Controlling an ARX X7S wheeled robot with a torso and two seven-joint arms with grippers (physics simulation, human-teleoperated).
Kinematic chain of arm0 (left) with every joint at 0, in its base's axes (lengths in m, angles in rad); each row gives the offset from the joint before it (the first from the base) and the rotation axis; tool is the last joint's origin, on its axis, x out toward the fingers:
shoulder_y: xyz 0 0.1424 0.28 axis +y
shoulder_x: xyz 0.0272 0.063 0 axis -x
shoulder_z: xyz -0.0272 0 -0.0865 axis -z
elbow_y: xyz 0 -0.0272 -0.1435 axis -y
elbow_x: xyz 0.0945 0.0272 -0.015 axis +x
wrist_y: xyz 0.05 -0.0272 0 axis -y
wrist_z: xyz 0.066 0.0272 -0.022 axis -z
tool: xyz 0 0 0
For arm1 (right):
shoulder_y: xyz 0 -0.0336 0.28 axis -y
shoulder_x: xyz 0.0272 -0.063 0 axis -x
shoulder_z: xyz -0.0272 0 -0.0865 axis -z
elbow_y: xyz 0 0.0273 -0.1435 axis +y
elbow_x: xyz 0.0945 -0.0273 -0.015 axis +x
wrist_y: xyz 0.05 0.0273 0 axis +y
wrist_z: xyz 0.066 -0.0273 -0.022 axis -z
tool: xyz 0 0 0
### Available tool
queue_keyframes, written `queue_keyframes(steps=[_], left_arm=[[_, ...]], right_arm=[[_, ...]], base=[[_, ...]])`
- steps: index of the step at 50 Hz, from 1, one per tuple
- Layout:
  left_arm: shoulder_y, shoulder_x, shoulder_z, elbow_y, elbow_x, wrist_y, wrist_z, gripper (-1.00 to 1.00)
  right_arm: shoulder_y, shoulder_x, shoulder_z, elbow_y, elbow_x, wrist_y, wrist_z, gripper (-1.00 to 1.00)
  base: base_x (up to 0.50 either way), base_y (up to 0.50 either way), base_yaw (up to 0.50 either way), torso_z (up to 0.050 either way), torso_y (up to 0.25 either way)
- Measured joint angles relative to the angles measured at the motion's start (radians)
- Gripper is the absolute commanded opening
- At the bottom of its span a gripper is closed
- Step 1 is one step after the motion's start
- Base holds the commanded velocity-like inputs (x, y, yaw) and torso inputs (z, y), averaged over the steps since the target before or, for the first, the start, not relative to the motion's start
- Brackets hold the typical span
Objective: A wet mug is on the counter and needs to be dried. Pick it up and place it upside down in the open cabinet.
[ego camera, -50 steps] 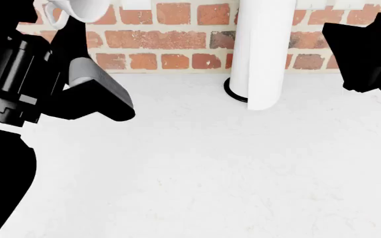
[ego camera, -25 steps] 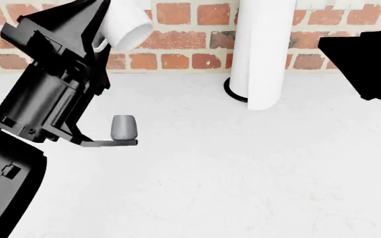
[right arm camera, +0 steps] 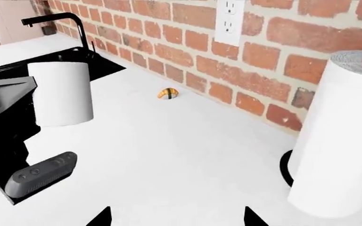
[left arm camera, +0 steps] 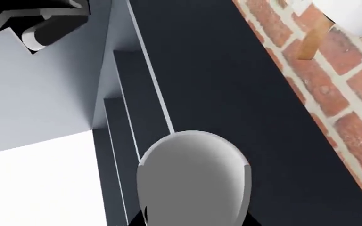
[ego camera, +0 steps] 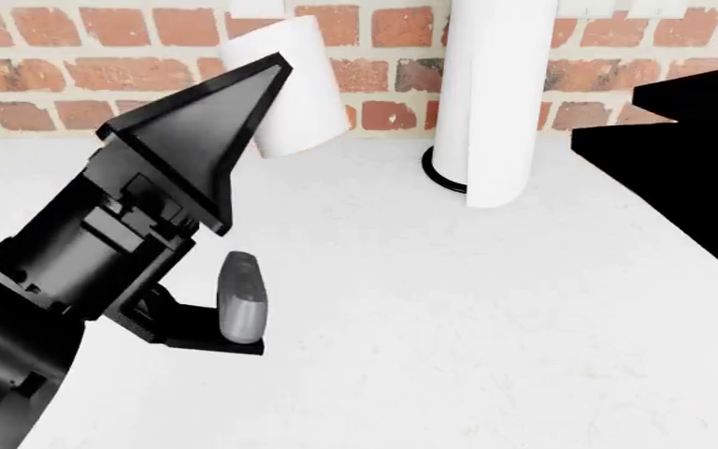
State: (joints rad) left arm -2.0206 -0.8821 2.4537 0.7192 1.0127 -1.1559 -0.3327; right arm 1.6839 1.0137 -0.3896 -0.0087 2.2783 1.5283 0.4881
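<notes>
Mug [ego camera: 291, 89]: lower and more upright than a second ago, held off the worktop [ego camera: 484, 318] near the brick wall.
Left jaws: probably pinching the mug; grip hidden.
Right jaws: spread, empty.
Meaning: cabinet placing not yet done.

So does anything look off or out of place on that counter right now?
Nothing spilled or broken. The mug is off the counter, held up in the left hand. The one stray thing is a small orange-and-black object lying by the brick wall.
</notes>
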Motion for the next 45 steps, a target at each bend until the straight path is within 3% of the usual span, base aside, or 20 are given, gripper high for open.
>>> queue_keyframes(steps=[20,45], left_arm=[[-0.013,-0.004,0.06,-0.004,0.228,-0.005,0.006,-1.0],[0.089,-0.001,0.073,-0.079,0.304,-0.019,-0.025,-1.0]], right_arm=[[0.163,-0.023,-0.181,-0.047,0.032,0.011,-0.162,1.0],[0.222,-0.114,-0.248,-0.069,0.041,-0.033,-0.259,1.0]], base=[[0.0,0.0,0.0,0.0,0.0],[0.0,0.0,0.0,0.0,0.0]])
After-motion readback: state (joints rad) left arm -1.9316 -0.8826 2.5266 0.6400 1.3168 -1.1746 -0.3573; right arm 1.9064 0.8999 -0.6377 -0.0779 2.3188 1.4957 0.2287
